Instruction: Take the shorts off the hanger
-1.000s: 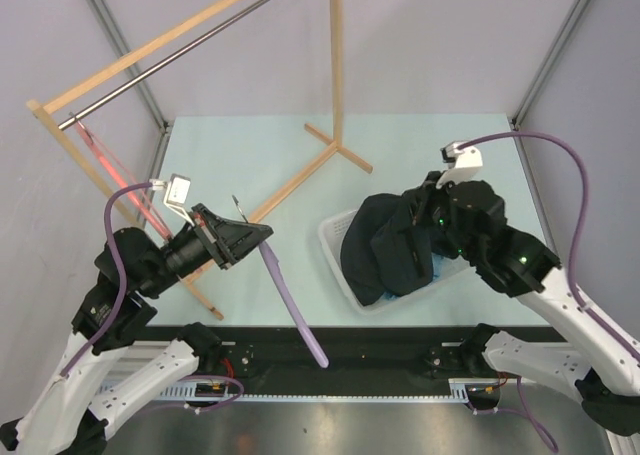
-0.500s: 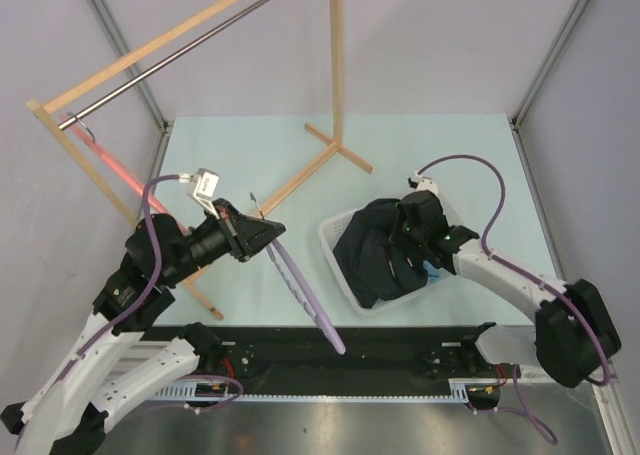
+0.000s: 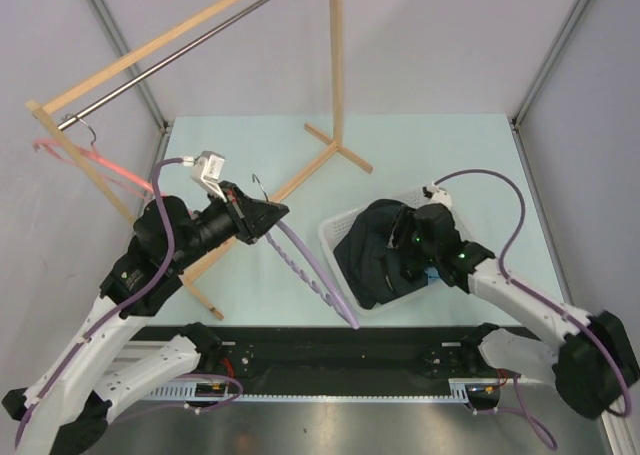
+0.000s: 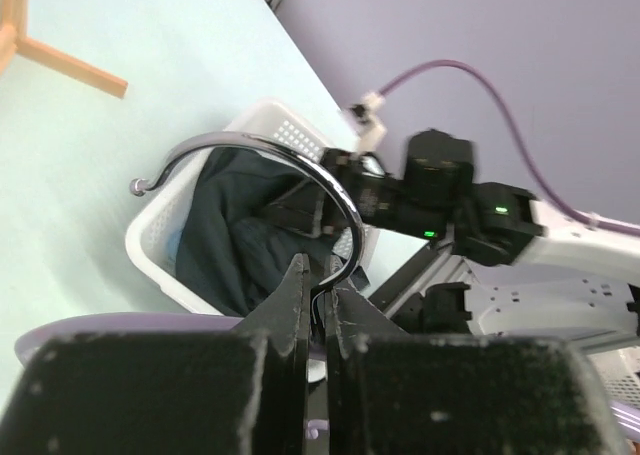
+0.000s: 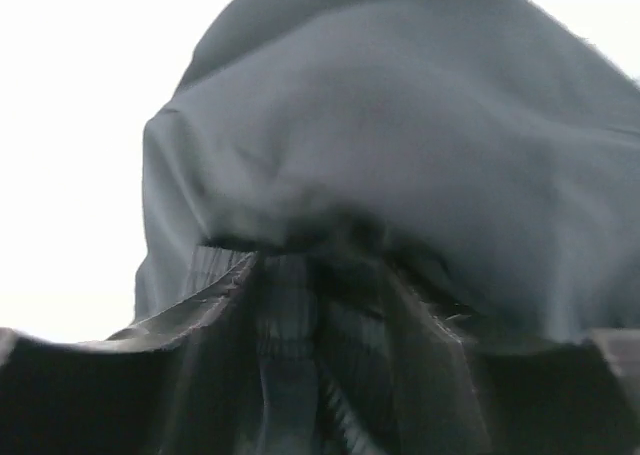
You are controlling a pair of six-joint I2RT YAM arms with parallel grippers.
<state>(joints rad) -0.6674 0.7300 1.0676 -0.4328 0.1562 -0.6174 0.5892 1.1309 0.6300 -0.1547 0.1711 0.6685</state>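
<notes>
The pale table (image 3: 440, 145) carries a white basket (image 3: 327, 237) (dark shorts (image 3: 375, 245) inside) and a wooden rack (image 3: 337, 75).

Shorts (image 3: 372, 255) dark navy-black; basket (image 3: 328, 239) white; hanger (image 3: 310, 271) lilac, hook (image 4: 270, 149) chrome; table (image 3: 420, 165) pale mint

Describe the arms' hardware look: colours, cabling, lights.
The left arm and right arm match: white link shells, black joints and wrist housings. A purple cable loops to a small white box at each wrist. Green LEDs on the right.
</notes>
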